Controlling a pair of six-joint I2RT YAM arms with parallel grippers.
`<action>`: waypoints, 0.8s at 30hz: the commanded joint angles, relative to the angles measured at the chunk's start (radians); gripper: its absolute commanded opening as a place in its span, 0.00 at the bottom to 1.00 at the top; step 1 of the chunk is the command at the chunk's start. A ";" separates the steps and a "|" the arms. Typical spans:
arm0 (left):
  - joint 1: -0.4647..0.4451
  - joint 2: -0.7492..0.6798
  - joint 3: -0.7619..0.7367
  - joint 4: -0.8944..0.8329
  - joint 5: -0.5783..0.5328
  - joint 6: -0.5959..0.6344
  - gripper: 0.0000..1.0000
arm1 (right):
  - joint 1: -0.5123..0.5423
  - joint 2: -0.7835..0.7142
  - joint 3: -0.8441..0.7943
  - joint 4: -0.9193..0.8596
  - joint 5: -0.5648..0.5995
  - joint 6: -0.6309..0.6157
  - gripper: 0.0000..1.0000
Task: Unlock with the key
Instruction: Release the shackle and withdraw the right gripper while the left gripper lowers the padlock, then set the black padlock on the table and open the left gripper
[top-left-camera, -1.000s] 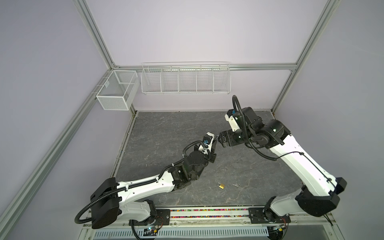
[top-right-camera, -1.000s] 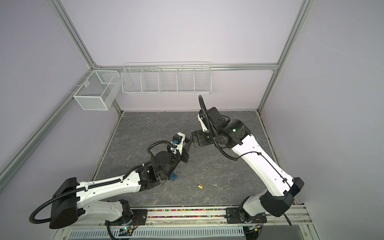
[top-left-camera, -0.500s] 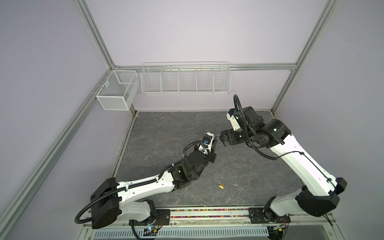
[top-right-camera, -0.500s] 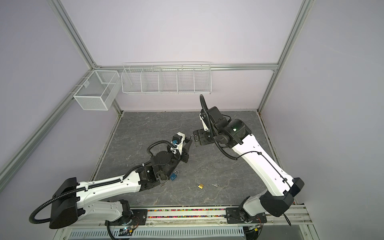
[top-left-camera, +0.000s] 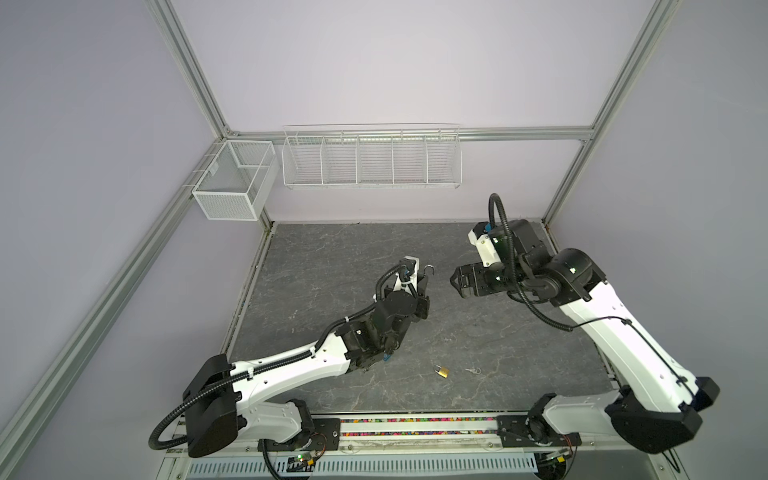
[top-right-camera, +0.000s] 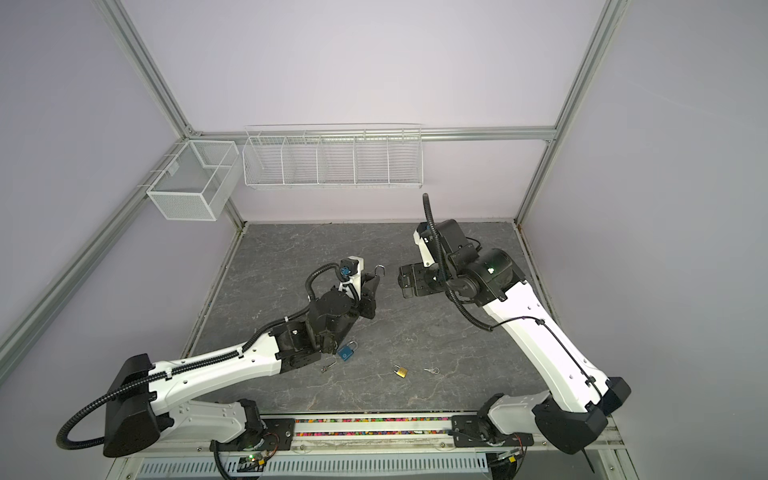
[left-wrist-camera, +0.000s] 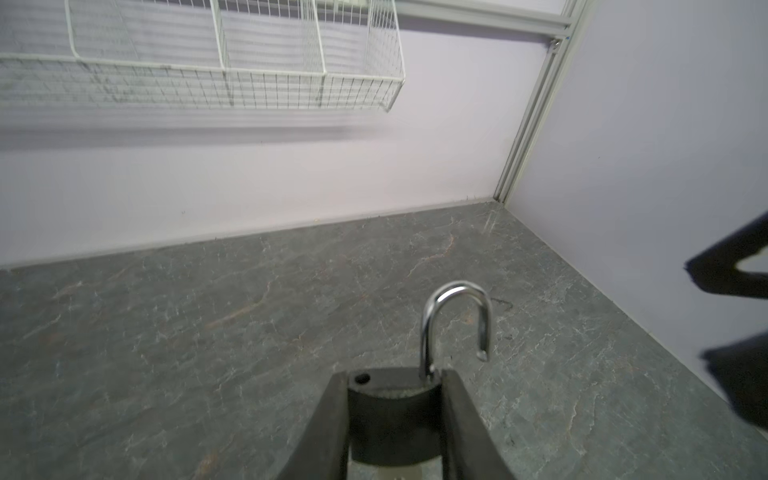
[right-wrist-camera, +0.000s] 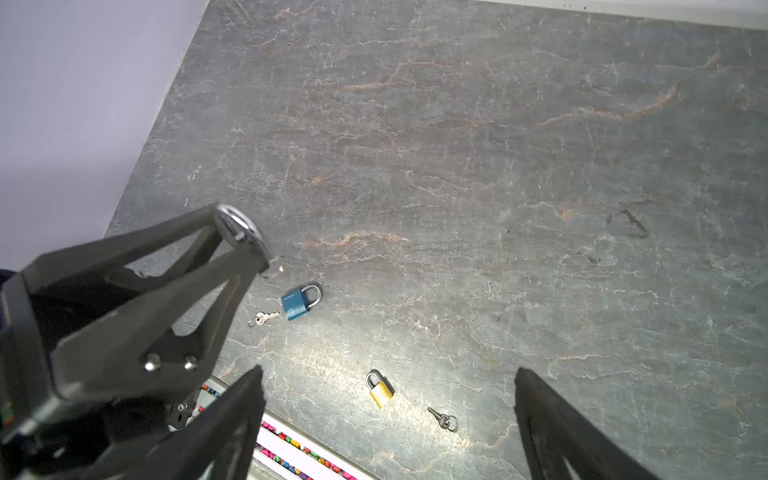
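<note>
Brass shows nearest the rail: a brass lock lies flat on the table, with a spare key just beside it. A little further in, partly under the left arm, a blue lock lies with its hoop shut and a ringed key near it. Nothing touches either lock.

Beyond them, raised off the table, the left gripper pinches the black lock, jaws pressed onto the sides of its body. Its shackle has one leg seated and the other end free, swung clear of its hole, so the lock reads as already opened. In the right wrist view the open shackle shows as a silver piece at the left fingertips.

Facing the lock from near by, and apart from it, the right gripper has its jaws spread wide and empty.

The step in hand looks like the finish: clearing the right arm and setting the lock down. To do it well, draw the right gripper straight back so no finger catches the free shackle end. Grip firm and level on the left so the lock does not twist, then lower it onto bare table, away from the other locks.

Farthest back, wire baskets hang on the wall.
</note>
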 joint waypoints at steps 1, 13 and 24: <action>0.038 0.030 0.017 -0.193 0.086 -0.232 0.00 | -0.033 -0.058 -0.131 0.043 -0.035 0.037 0.95; 0.114 0.258 0.141 -0.486 0.213 -0.490 0.00 | -0.084 -0.197 -0.532 0.263 -0.081 0.122 0.97; 0.162 0.529 0.382 -0.717 0.302 -0.500 0.00 | -0.153 -0.184 -0.631 0.290 -0.115 0.134 0.97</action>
